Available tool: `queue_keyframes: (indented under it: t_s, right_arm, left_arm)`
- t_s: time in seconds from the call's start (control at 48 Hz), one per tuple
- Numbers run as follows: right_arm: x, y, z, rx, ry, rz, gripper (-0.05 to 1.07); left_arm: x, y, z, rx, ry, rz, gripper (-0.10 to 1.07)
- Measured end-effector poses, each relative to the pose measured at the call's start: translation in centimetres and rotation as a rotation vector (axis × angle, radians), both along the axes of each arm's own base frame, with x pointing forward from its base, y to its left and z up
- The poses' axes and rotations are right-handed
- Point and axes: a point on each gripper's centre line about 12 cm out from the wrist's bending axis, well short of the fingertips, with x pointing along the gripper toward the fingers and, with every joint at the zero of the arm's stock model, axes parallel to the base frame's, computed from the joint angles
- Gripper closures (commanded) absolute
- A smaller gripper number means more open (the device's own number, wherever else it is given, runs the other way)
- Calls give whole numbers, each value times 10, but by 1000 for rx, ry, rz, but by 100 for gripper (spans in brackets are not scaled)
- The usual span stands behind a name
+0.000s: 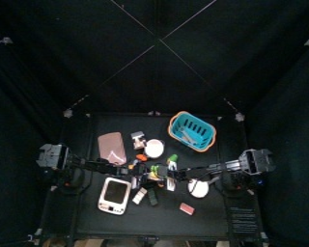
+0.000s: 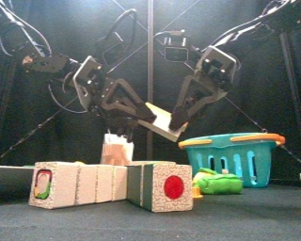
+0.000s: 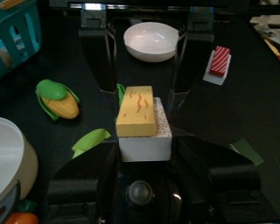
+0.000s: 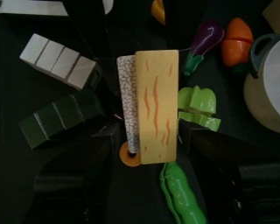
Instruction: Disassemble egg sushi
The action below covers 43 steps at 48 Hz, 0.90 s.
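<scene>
Grip: left gripper (image 3: 140, 144) clamps the white rice block (image 3: 143, 140), steadying the egg sushi in mid-air above the tabletop's middle. Right gripper (image 4: 149, 109), jaws wide, straddles the yellow egg slab (image 4: 157, 105), seemingly to peel it off.

In the top view, the items on the counter (image 1: 80, 217) were small, but some could be identified. The teal basket (image 3: 11, 35) and a large white bowl (image 3: 4, 179) were cut off by the left wrist view's edge. The egg sushi (image 2: 162, 119) was partly hidden between both grippers.
</scene>
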Motion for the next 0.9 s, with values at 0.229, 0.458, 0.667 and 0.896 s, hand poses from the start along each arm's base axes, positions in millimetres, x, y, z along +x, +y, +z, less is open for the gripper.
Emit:
queue_keyframes:
  t_s: [0.229,0.458,0.667,0.896]
  right_arm:
    - [-2,-1,15,-26,-39,19,15]
    - [-5,0,23,-22,-77,31,15]
    - [-5,0,22,-13,-89,33,15]
    - [-5,-8,23,-12,-92,11,15]
  left_arm:
    - [0,-1,0,1,2,-2,31]
    - [0,0,0,1,2,-1,31]
    - [0,-1,0,1,0,-2,31]
    - [0,0,0,1,2,-1,31]
